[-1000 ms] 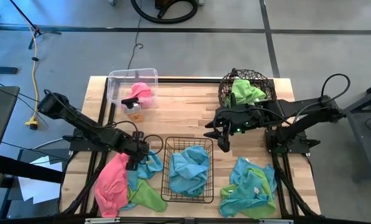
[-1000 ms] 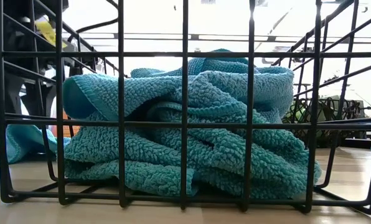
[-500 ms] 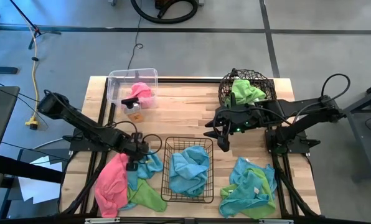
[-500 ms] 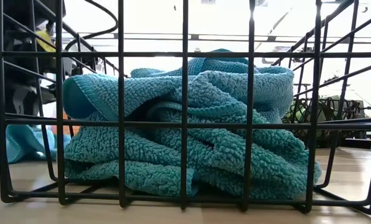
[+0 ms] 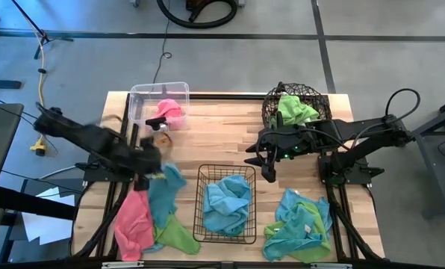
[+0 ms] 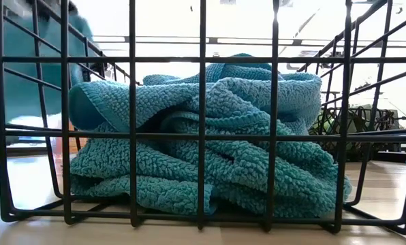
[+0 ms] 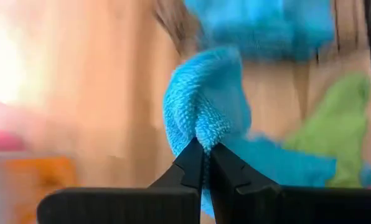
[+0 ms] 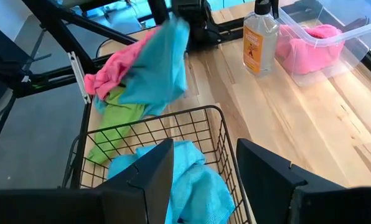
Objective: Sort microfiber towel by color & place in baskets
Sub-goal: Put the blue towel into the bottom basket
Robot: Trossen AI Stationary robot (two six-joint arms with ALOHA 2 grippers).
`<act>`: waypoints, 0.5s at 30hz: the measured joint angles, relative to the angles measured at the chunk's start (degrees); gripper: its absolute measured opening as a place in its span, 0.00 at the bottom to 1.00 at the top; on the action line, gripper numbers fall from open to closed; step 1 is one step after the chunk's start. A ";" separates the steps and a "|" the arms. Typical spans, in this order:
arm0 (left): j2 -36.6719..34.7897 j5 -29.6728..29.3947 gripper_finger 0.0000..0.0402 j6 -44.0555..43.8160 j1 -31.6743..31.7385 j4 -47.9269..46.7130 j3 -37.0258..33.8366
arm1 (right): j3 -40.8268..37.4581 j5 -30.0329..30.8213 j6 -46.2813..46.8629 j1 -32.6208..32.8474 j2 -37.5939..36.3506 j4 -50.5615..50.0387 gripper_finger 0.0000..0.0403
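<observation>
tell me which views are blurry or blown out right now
High view: the left pincer and its blue towel are motion-smeared. Left wrist view: background streaked, only the pinched towel sharp. Low view: bright washed-out backlight behind the black wire basket. Right wrist view: the hanging towel is slightly smeared.

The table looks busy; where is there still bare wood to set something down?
Bare wood runs between the clear tub and round basket, behind the black grid basket. The front is crowded: towel piles flank it, and the left end effector lifts a blue towel.

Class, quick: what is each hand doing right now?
Left hand: closed on a light blue towel, lifted.
Right hand: open, empty, above the black wire basket.
</observation>
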 joint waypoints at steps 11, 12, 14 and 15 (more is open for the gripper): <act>-0.47 -22.82 0.00 9.63 0.02 3.54 26.02 | 0.06 0.02 -2.95 0.00 -0.59 0.41 0.43; -0.12 -23.49 0.00 11.29 0.02 4.93 27.34 | 0.10 0.04 -2.99 0.00 -0.73 0.45 0.43; 0.74 -24.69 0.00 14.45 0.02 8.76 29.29 | 0.11 0.04 -3.94 0.00 -1.23 0.35 0.43; 1.08 -25.15 0.00 16.11 0.02 10.68 29.77 | 0.11 0.09 -4.25 0.00 -1.56 0.55 0.43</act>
